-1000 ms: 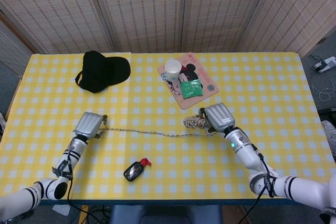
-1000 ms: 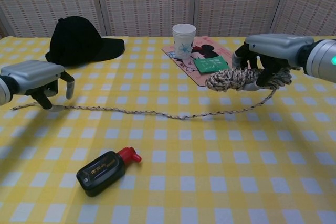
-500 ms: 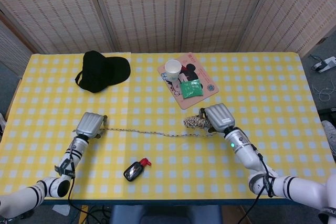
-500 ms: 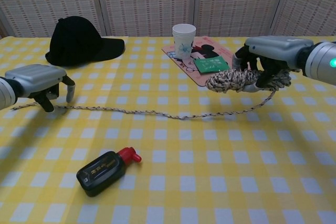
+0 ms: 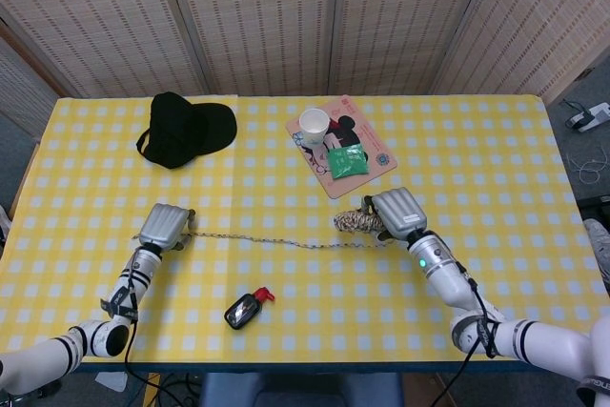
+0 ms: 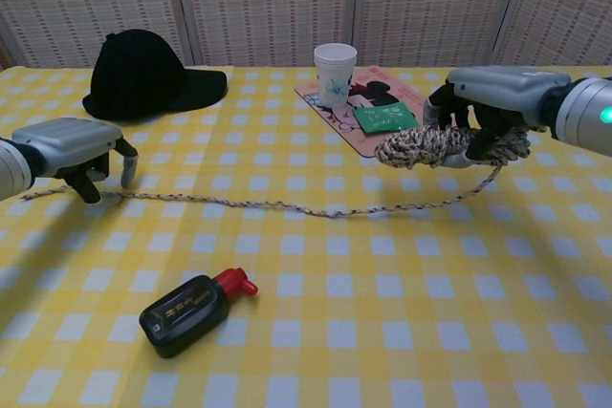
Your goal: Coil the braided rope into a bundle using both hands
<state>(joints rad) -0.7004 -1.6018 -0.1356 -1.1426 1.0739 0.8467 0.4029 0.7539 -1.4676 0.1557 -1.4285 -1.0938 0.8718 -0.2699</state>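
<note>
The braided rope is partly wound into a bundle (image 5: 353, 221) (image 6: 428, 145), which my right hand (image 5: 396, 212) (image 6: 492, 95) grips a little above the table. From the bundle a loose strand (image 5: 276, 241) (image 6: 287, 205) sags onto the yellow checked cloth and runs left, ending just past my left hand (image 5: 164, 227) (image 6: 75, 143). That hand hangs low over the strand with its fingers curled down, and a dark fingertip (image 6: 89, 188) meets the rope. Whether it pinches the rope is hidden from both views.
A black bottle with a red cap (image 5: 244, 309) (image 6: 186, 312) lies in front of the strand. At the back are a black cap (image 5: 181, 128) (image 6: 143, 72) and a pink mat (image 5: 340, 184) (image 6: 349, 142) bearing a paper cup (image 5: 314, 125) (image 6: 335, 69) and a green packet (image 5: 345, 161) (image 6: 384, 118).
My left hand has sunk slightly toward the strand and shifted a little. The right hand, the bundle and the rope on the table have barely moved.
</note>
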